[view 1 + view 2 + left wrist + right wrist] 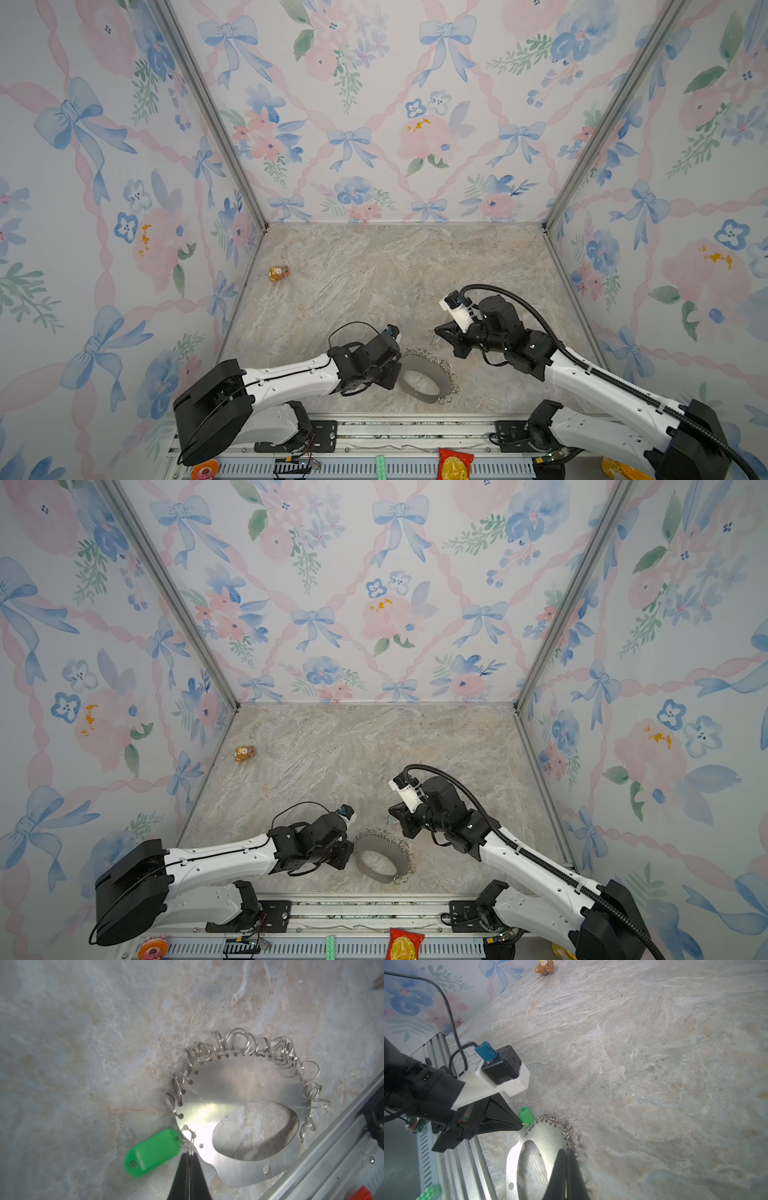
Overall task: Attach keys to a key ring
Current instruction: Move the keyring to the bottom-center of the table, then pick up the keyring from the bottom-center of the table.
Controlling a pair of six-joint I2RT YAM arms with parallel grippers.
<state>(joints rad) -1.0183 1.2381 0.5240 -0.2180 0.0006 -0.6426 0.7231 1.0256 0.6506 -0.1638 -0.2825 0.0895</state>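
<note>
The key ring (239, 1080) is a flat grey metal hoop fringed with small silver rings, lying near the table's front edge in both top views (422, 366) (376, 845). A bright green key (153, 1152) lies on the table beside the hoop's edge. My left gripper (189, 1154) is shut on this key's small silver ring, right at the hoop's rim; in the top views the gripper (397, 368) hides the key. My right gripper (566, 1150) is shut with nothing visible between its fingers. It hovers above the hoop's far side (436, 331).
An orange-brown bear figurine (278, 273) stands far back by the left wall. The aluminium rail (415, 424) runs along the front edge just in front of the hoop. On the rail sit a red-and-yellow packet (455, 463) and a green brick (380, 461). Patterned walls close three sides.
</note>
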